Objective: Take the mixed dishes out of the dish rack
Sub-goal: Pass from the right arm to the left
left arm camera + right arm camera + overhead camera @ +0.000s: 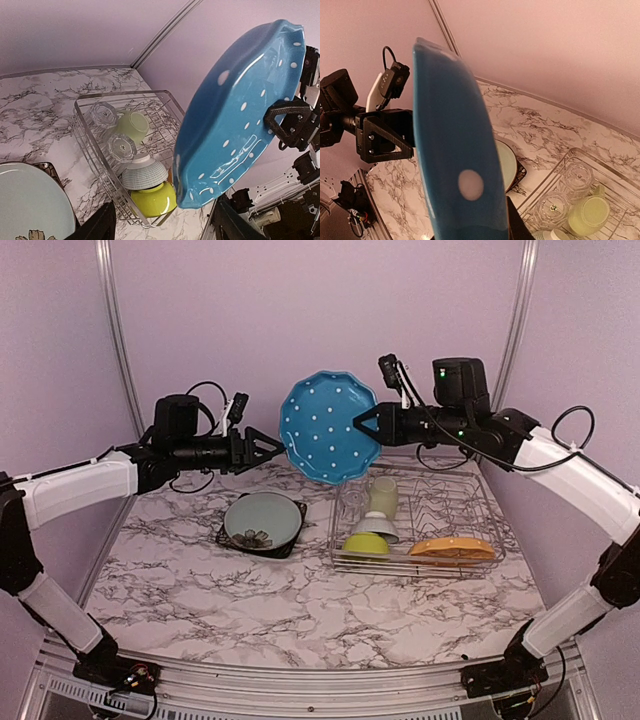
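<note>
Light: bright, even, from overhead; walls read pinkish-lilac.
Shadows: soft and short under the dish rack (445,502) on the bench (200,590).
Glare: white streaks on the blue plate (235,125) (left wrist view).
Focus: plate rim blurred close to the right wrist lens.

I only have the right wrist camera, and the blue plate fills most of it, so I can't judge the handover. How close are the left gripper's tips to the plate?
Observer: From the top view, the open left gripper has its tips right at the left rim of the blue plate. I can't tell whether they touch it. The right gripper clamps the opposite rim.
Operator: What's in the rack below my frame?
Observer: An orange plate lies low in the near right part of the dish rack.
Operator: Anything on the near left?
Observer: A small white bowl sits upside down on a lime green bowl.
</note>
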You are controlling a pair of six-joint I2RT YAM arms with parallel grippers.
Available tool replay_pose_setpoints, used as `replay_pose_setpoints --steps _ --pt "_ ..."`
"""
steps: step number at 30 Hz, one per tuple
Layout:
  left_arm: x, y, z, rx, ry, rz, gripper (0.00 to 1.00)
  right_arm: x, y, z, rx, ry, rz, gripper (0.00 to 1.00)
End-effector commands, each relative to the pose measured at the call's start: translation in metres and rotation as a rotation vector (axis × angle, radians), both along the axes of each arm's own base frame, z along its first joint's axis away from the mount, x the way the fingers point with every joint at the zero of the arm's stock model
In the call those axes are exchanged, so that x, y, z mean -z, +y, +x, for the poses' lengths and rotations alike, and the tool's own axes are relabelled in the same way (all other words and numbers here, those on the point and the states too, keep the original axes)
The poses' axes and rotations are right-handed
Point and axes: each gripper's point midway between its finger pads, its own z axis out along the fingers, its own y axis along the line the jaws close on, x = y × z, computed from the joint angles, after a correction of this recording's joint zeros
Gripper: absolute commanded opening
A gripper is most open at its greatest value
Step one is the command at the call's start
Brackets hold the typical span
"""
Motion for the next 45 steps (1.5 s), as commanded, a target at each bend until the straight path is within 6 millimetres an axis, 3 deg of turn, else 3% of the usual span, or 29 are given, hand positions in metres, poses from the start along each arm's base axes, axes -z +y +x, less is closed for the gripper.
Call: replay_pose_setpoints --steps 1,14,20,26,31,35,40,42,45 --pt "-0.009 -0.013 -0.001 0.028 -0.006 -0.033 0.66 -0.084 -0.005 -0.013 -0.030 -0.174 0.218 0.00" --pt "-0.016 -0.022 0.002 0.041 0.012 -0.109 0.37 -0.078 0.003 -0.016 -0.076 -0.154 0.242 0.00" --pt "-0.019 -0.025 0.005 0.046 0.026 -0.142 0.27 -0.070 0.006 -0.015 -0.080 -0.136 0.239 0.00" --pt "-0.023 -0.028 0.002 0.064 0.045 -0.189 0.02 -0.063 0.003 -0.011 -0.062 -0.126 0.234 0.00" --pt "-0.021 -0.028 0.000 0.074 0.073 -0.207 0.00 -0.055 -0.008 -0.003 -0.021 -0.101 0.239 0.00" --pt "-0.018 -0.025 -0.001 0.082 0.112 -0.218 0.00 -0.043 -0.015 0.003 0.010 -0.071 0.226 0.17" --pt "-0.010 -0.014 0.005 0.069 0.186 -0.235 0.00 -0.031 -0.021 0.009 0.041 -0.049 0.193 0.45" --pt "-0.005 -0.009 0.009 0.059 0.218 -0.239 0.00 -0.026 -0.024 0.011 0.057 -0.040 0.177 0.60" --pt "0.008 0.002 0.016 0.030 0.268 -0.221 0.00 -0.021 -0.030 0.015 0.094 -0.038 0.147 0.71"
